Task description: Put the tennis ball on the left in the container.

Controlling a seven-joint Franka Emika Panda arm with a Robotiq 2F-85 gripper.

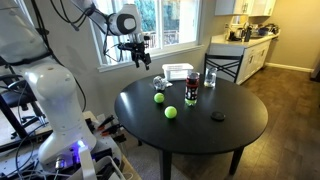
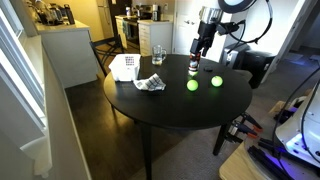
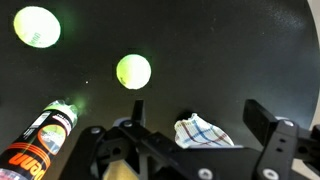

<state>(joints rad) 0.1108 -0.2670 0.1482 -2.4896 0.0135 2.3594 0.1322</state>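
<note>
1. Nearest the wrist camera, the gripper (image 3: 197, 110) is seen with its fingers (image 3: 268, 135) set well apart and nothing held between them. In an exterior view it is shown high above the far left edge of the round table (image 1: 240, 125), well apart from everything on it.
2. Below the fingers, a checked cloth (image 3: 200, 130) and an orange-labelled bottle (image 3: 40, 140) are seen on the dark table top.
3. The tennis ball (image 1: 158, 97) to be moved is taken to be the left one in both exterior views. It is found on bare table just near the cloth. The second ball (image 1: 170, 113) lies close by, to the right and nearer, and the two are not touching.
4. The container (image 1: 178, 72) is set at the far side of the table, beyond the cloth. Its top is uncovered, and a glass (image 1: 210, 78) stands to its right.
5. The tennis ball is judged to be light and springy. Its fuzzy felt should be gripped easily without slipping, and no damage from a firm squeeze is expected. Being round, it can be set rolling by the slightest side touch.
6. A hold from straight above is suggested, with the fingers brought down on opposite sides at the widest part. The pinch line is best kept clear of the second ball and the cloth, so that neither is nudged.
</note>
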